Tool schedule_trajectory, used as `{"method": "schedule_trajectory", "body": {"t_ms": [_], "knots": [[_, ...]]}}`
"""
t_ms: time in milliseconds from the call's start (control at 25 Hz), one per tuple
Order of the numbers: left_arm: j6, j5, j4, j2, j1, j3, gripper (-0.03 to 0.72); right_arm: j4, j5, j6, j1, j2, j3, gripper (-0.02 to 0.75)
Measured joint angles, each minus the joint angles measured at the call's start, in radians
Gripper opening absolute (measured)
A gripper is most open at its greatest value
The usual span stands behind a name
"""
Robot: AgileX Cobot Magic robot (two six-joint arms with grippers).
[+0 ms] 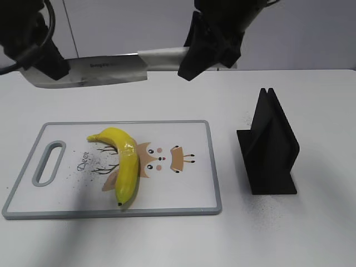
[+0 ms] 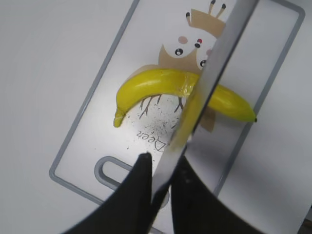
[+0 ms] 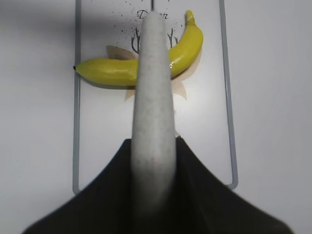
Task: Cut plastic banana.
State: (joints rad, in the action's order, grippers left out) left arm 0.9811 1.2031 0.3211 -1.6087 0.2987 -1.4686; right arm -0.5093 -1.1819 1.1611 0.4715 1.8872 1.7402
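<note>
White tabletop [image 1: 311, 233] supports one cutting board [image 1: 183, 208], one plastic banana [image 1: 123, 161] and one black slotted stand [image 1: 271, 150]; a pale wall forms the background.

**Gripper state.** The right gripper [image 3: 153, 161] is closed on the pale handle [image 3: 152, 97] of the single knife [image 1: 105, 69]. The left gripper [image 2: 158, 178] is closed on the blade [image 2: 214, 73], its jaws pinching the flat steel near the blade's far end. Both arms therefore carry the one knife between them, held level and well above the board.

**Location of the workpiece.** The banana lies flat on the board, below both sets of jaws and untouched by either. In the left wrist view the blade crosses over the shiny band at the banana's middle; in the right wrist view the handle runs out forward of the jaws and covers the same region. The stand sits to the right of the board, well apart from both grippers.

**Current step.** Judged from the frames, the knife is positioned over the cut line and the cut has not begun; the banana appears whole.

**Next move.** The descent calls for both arms lowering together so that the blade stays level, with the edge meeting the middle band squarely. Uneven lowering could tilt the blade or roll the curved banana aside.
</note>
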Motion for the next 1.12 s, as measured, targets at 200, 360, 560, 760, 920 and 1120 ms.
{"method": "schedule_trajectory", "body": {"t_ms": [200, 360, 560, 760, 920, 1120], "knots": [[-0.002, -0.038, -0.007, -0.050, 0.000, 0.030, 0.103, -0.014, 0.126, 0.006, 0.000, 0.000, -0.136, 0.161], [-0.002, -0.217, 0.006, -0.087, 0.003, 0.170, 0.124, -0.005, 0.275, 0.021, 0.001, 0.014, -0.263, 0.164], [-0.001, -0.521, 0.024, -0.175, 0.010, 0.379, 0.143, 0.008, 0.394, 0.037, 0.011, 0.159, -0.338, 0.173], [0.004, -0.584, 0.027, -0.259, 0.012, 0.401, 0.156, 0.025, 0.401, 0.042, 0.011, 0.263, -0.314, 0.176], [0.004, -0.584, 0.027, -0.270, 0.010, 0.397, 0.157, 0.026, 0.393, 0.042, 0.011, 0.269, -0.305, 0.176], [0.002, -0.570, 0.023, -0.244, 0.010, 0.393, 0.157, 0.024, 0.385, 0.040, 0.010, 0.246, -0.305, 0.176]]}}
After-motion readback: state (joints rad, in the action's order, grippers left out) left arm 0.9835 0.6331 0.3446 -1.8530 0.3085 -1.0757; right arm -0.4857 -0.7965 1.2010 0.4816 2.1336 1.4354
